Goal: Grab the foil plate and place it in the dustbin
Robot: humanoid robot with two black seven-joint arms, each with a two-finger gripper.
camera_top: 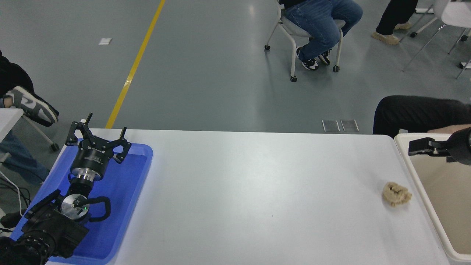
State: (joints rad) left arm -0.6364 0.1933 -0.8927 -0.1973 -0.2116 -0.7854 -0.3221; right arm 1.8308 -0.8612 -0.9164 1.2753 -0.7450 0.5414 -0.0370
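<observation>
Head view: no foil plate shows anywhere on the surface (257,191), in the blue tray (125,206), or in the visible part of the bin (404,141) at the right edge; where it lies cannot be told from here. The right gripper (417,146) pokes in from the right edge above the bin's far left corner. Only a sliver of it shows, so whether it is apart or together cannot be told, and nothing silver is seen in it. The left gripper (96,137) is parked over the tray's far end, fingers spread apart and empty.

Likely risks: with the plate out of sight, the arm could settle for the tan paper wad (396,194) lying just beside the bin's left wall, the wrong thing. A low sweep across the rim could also knock the bin.

Writing: pale print on the left gripper's body is too small to read.
</observation>
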